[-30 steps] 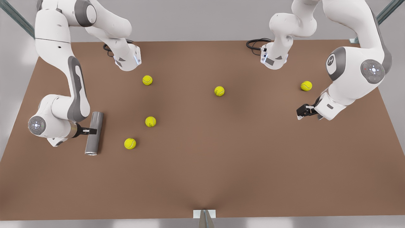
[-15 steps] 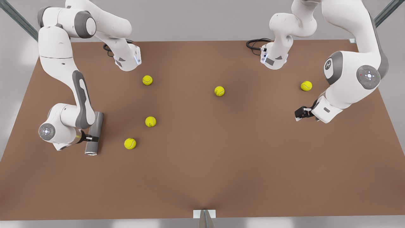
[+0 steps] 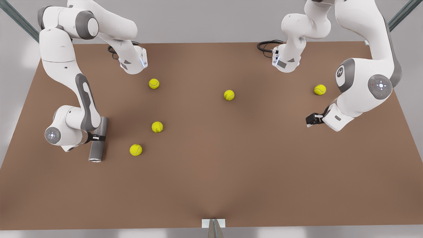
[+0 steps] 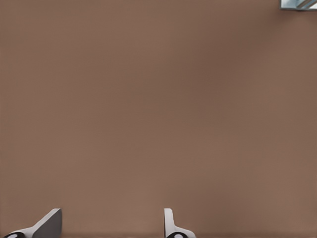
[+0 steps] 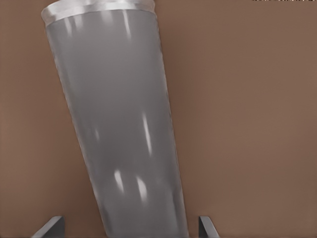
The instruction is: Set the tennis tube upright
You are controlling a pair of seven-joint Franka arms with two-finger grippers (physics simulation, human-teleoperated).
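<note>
Grey tennis tube [image 3: 98, 140] lies flat on the brown table [image 3: 211, 172] at the front view's left, silvery rim toward the camera. The right gripper [image 3: 98, 136] has shifted up its length, fingers [image 5: 49, 228] apart and straddling it, so grasping seems imminent. The left gripper [image 3: 310, 119] waits at the front view's right, fingers [image 4: 171, 225] apart.

No readable text or labels.
</note>
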